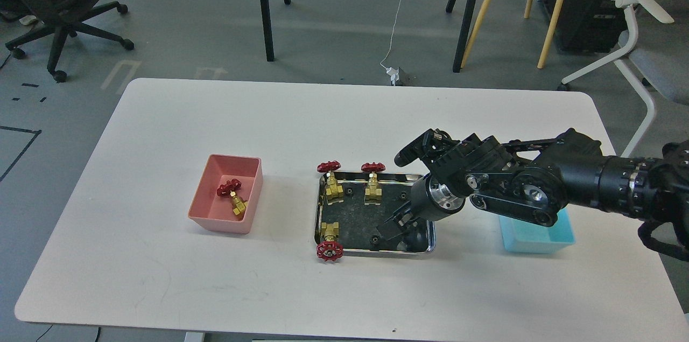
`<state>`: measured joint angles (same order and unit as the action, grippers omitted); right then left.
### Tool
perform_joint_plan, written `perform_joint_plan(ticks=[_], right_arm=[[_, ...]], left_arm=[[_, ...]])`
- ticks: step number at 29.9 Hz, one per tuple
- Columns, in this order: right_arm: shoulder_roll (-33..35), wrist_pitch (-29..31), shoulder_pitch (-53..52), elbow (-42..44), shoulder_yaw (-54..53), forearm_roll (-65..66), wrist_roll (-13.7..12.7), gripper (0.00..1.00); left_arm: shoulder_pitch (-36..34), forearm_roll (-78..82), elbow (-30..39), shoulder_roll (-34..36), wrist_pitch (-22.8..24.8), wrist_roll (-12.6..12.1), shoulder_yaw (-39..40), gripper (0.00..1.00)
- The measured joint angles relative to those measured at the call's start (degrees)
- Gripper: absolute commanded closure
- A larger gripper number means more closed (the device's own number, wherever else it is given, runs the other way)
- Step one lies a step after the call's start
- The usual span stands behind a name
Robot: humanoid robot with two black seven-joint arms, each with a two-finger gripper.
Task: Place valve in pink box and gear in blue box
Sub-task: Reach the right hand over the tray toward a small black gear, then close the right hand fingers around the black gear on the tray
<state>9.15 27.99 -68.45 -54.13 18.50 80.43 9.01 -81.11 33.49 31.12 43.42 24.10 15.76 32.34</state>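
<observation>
Valve (pixel 233 196) lies inside pink box (pixel 204 213); no writing legible.

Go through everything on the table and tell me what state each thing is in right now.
Pink box: holds one valve, lying on its side.
Steel tray: three valves, a few small gears on its floor.
Rear valves: tipped, handwheels over the far rim.
Front valve: tipped, handwheel over the near rim.
Blue box: partly hidden by the arm; contents not visible.
Right gripper: down in the tray; jaws too dark to judge.
</observation>
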Motion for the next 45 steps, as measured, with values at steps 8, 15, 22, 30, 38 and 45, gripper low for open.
perform_joint_plan(ticks=[8,15,22,30,38,45], right_arm=[[-0.44,0.02,0.09,0.99,3.56,0.86,1.07,0.18],[-2.12,0.02,0.49,3.79,3.65,0.90,1.11,0.21],[-4.19,0.02,0.58,4.47,4.00,0.88,1.10,0.22],[-4.66,0.00,0.14,4.47,6.64,0.86,1.02,0.25],[-5.28,0.02,-0.42,4.53,6.84,0.88,0.85,0.36],[-5.98,0.01,-1.03,4.23,7.05,0.88,0.68,0.39]], left_arm=[[-0.73,0.00,-1.44,0.00,-0.08,0.06,0.00,0.01],[-1.22,0.00,-2.34,-0.09,0.07,0.07,0.00,0.01],[-1.33,0.00,-2.38,-0.09,0.00,0.07,0.00,0.01],[-1.41,0.00,-2.38,0.18,-0.01,0.20,0.00,0.01],[-1.41,0.00,-2.38,0.26,-0.01,0.23,-0.01,0.01],[-1.42,0.00,-2.38,0.26,-0.03,0.22,-0.02,0.01]])
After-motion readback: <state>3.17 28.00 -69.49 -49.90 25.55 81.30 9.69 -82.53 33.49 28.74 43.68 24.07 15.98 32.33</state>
